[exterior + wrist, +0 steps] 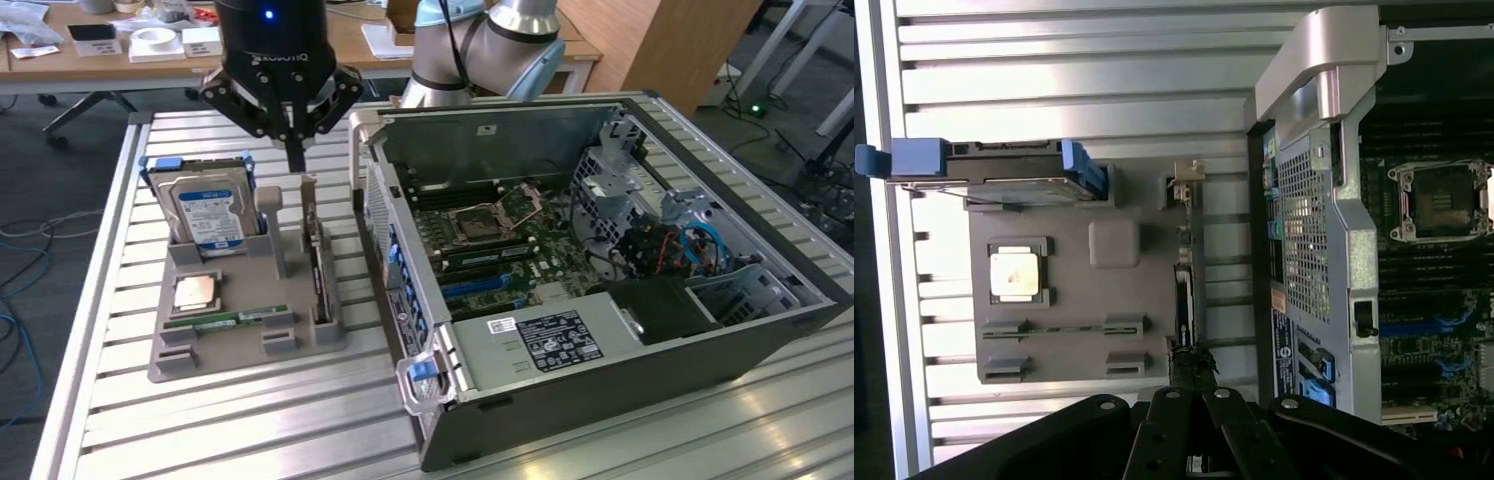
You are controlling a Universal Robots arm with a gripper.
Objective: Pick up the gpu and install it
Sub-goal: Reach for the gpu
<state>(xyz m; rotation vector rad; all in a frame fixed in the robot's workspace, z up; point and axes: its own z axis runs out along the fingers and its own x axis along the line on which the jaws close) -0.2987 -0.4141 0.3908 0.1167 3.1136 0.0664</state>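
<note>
The gpu [318,262] is a thin dark card standing on its edge in a slot at the side of the grey holder tray [240,352] nearest the computer case. In the wrist view the gpu [1186,285] appears edge-on, with its metal bracket end farthest from the fingers. My gripper [296,158] hangs well above the card's near part, fingers shut together to a point with nothing between them. In the wrist view the gripper [1190,378] sits over one end of the card. The open computer case [601,250] lies beside the tray, its motherboard [487,245] exposed.
On the tray stand a hard drive [200,205] with a blue-white label, a CPU [196,291] and a RAM stick [240,318]. Blue slots [481,288] show on the motherboard. The case wall [1324,200] rises close beside the card. A slatted metal table [267,430] carries everything.
</note>
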